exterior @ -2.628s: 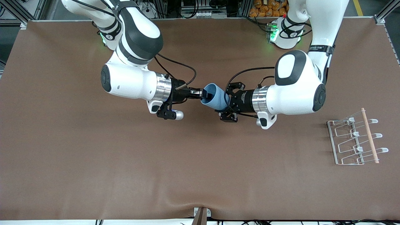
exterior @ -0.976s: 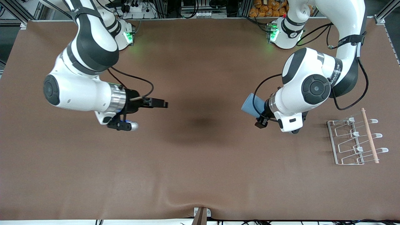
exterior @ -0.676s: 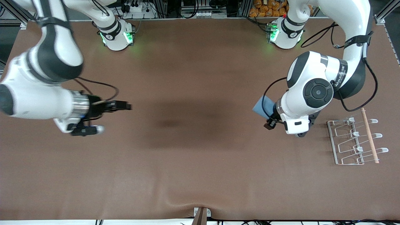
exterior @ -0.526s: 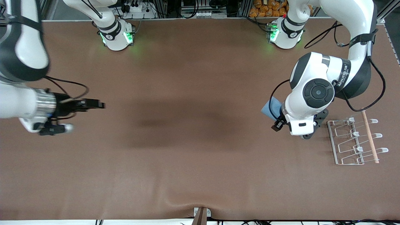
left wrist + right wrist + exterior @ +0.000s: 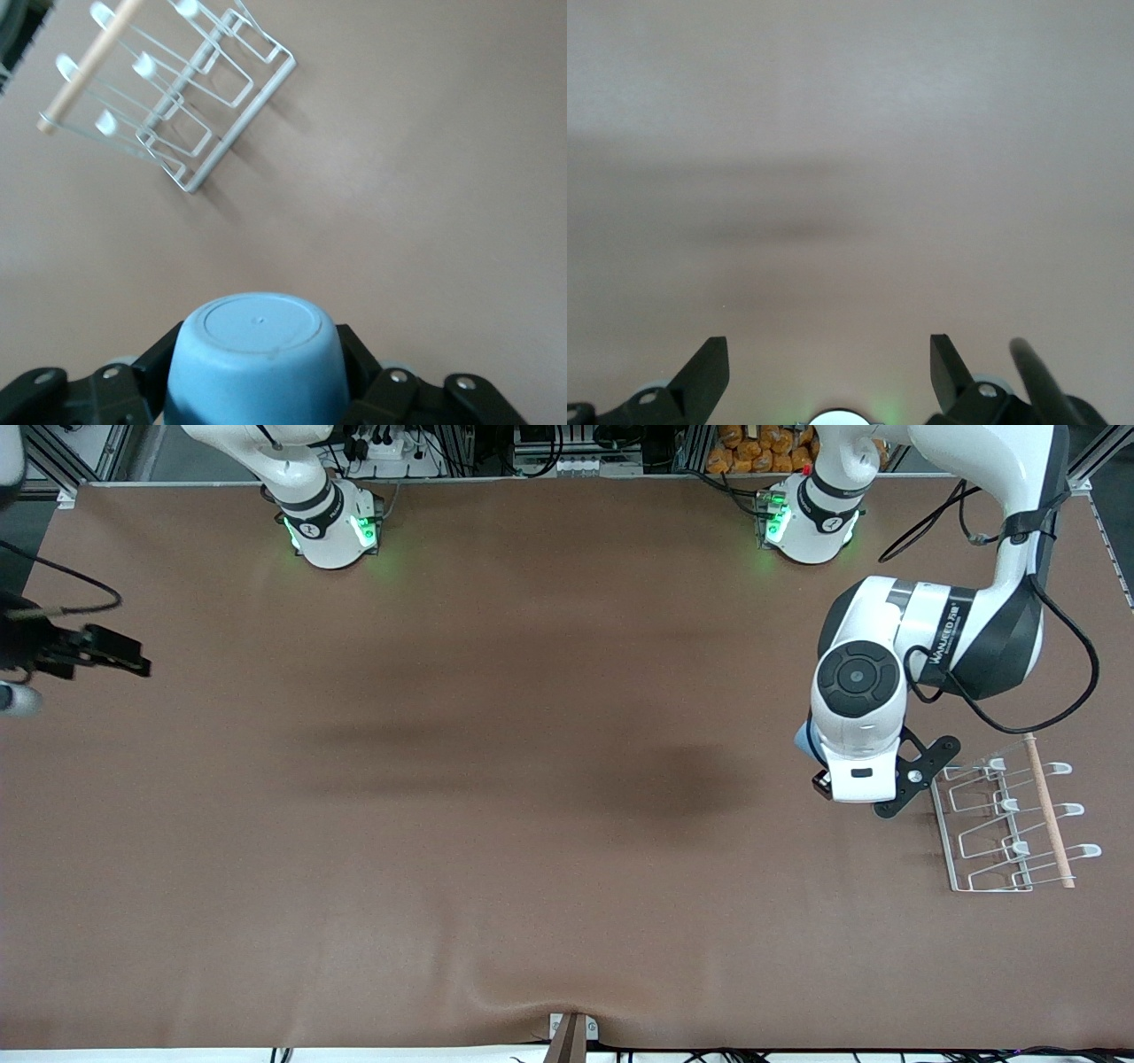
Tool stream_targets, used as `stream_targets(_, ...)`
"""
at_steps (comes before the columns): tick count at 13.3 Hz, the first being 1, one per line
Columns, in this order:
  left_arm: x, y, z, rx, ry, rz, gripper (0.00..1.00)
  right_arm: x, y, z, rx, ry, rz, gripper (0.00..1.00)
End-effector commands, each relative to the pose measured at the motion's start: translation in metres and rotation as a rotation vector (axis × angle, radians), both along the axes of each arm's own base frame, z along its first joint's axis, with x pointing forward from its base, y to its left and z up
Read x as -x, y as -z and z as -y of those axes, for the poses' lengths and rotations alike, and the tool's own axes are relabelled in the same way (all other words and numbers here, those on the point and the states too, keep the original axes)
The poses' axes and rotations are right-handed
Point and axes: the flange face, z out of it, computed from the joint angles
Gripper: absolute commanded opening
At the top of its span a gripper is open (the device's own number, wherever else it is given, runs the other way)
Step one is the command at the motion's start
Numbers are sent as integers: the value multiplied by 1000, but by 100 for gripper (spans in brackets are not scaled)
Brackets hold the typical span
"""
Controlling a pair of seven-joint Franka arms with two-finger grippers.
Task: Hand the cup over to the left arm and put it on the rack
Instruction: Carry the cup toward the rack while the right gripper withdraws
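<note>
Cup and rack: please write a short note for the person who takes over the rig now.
Left end effector: shut on the cup, bottom facing outward, in the air over the table beside the rack.
Right end effector: open, holding nothing, over the right arm's end of the table; that arm is still moving away.
Done: cup is in the left arm's grip.
Left: set the cup on the rack, which holds nothing yet.

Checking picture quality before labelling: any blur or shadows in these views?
Front view: sharp, soft dark shadows on the table. Left wrist view: the cup crisp, the rack slightly soft. Right wrist view: hazy, faint shadow bands.
</note>
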Motion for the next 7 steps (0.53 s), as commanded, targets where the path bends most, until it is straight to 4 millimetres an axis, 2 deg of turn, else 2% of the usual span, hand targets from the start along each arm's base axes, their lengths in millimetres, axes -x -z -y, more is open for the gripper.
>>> stream_targets(1,7,-2,-24,-101,25,25,0,19,-5,16,11,78,-1,100)
stream_targets(3,-7,5,-66,-190,18,39,0,29,-16,11,19,147,15,100)
stream_targets(5,-19,13,-94,-215,53,68,0,35,-21,11,19,152,17,100)
stream_targets(7,-17,30,-120,-229,104,106,0,37,-22,13,18,156,13,100)
